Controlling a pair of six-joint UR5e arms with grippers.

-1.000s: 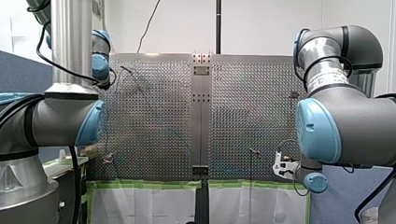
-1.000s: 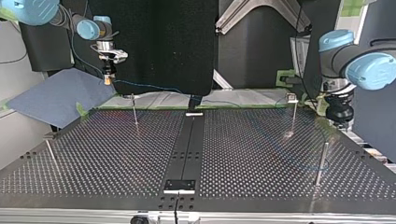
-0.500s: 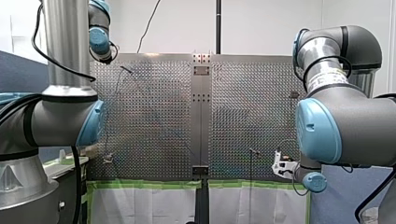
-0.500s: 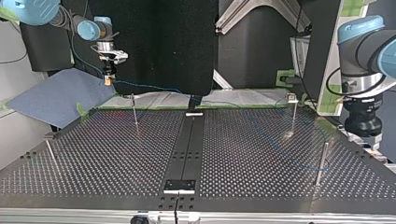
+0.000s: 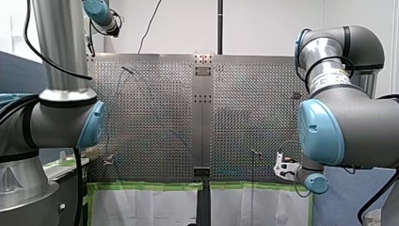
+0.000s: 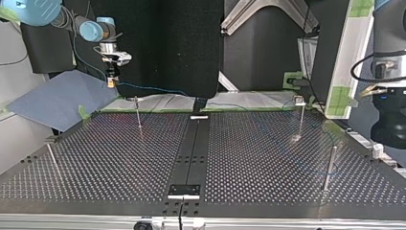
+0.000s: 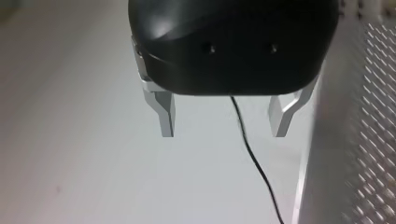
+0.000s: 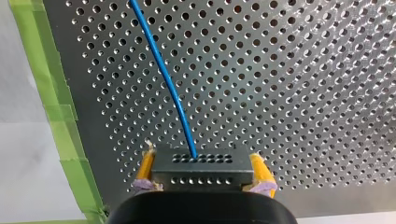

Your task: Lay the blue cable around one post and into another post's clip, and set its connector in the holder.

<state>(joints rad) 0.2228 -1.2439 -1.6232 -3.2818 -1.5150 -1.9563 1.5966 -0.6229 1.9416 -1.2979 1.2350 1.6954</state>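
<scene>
Far wall: plain white wall behind the worktop, evenly lit.
Pole: black upright pole against that wall, above the worktop's middle.
Lead: thin black lead slanting down the wall.
Worktop: perforated metal worktop, two plates with a plain centre strip between them; faint rainbow sheen.
Near edge, front view: green tape along it, white sheet hanging below.
Front view's left: blue-grey panel.
Top view, back: black screen; aluminium frame bars beside it.
Top view's right: leaning white board with green patches.
Top view's left: blue-grey sloping sheet past the worktop's corner.
</scene>
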